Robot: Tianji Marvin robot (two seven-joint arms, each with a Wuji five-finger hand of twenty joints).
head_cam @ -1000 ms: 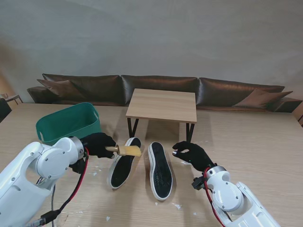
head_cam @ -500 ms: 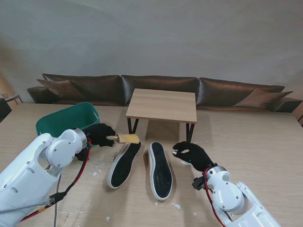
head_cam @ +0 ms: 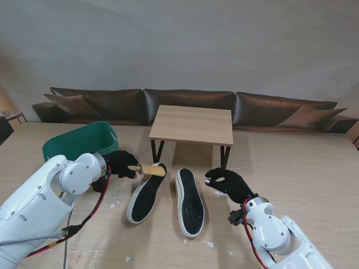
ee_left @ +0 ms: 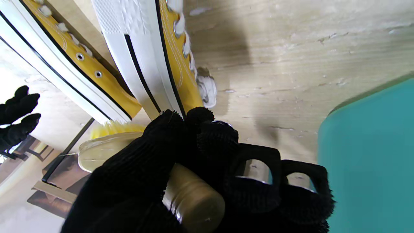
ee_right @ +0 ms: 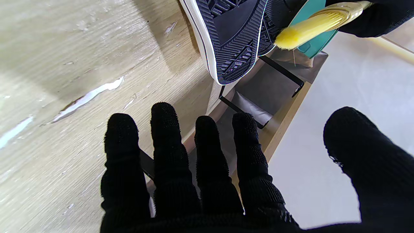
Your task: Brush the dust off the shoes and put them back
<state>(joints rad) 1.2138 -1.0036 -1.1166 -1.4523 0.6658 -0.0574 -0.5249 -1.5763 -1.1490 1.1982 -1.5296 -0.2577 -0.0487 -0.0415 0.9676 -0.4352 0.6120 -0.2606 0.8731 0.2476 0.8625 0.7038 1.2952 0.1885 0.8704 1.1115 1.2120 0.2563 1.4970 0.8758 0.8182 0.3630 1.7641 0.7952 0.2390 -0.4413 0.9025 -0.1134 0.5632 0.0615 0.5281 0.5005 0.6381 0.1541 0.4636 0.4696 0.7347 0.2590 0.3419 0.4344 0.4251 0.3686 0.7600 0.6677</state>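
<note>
So both shoes are lying soles-up in the middle of the counter (head_cam: 314,168), side by side but not touching: the left shoe (head_cam: 145,193) angled toward our left arm, the right shoe (head_cam: 189,202) straighter and a bit nearer to us. We figure they're flipped like that so the black treads, where the grit sits, face the brush; the left wrist view shows the yellow canvas and white laces pressed down against the wood. The brush (head_cam: 150,170) sits right over the far end of the left shoe, bristles about at the sole, so we'd guess we're mid-stroke on that one and the other is waiting its turn. Our left robot hand (head_cam: 120,164) is clenched around the brush's wooden handle, held roughly level so the bristles can drag along the tread. Our right robot hand (head_cam: 229,182) is parked just right of the right shoe with fingers spread and nothing in it, probably on standby to steady or flip a shoe. Farther out, there's a green tub (head_cam: 78,144) behind the left arm, and a small wooden table (head_cam: 193,124) beyond the shoes, maybe where they go back.
</note>
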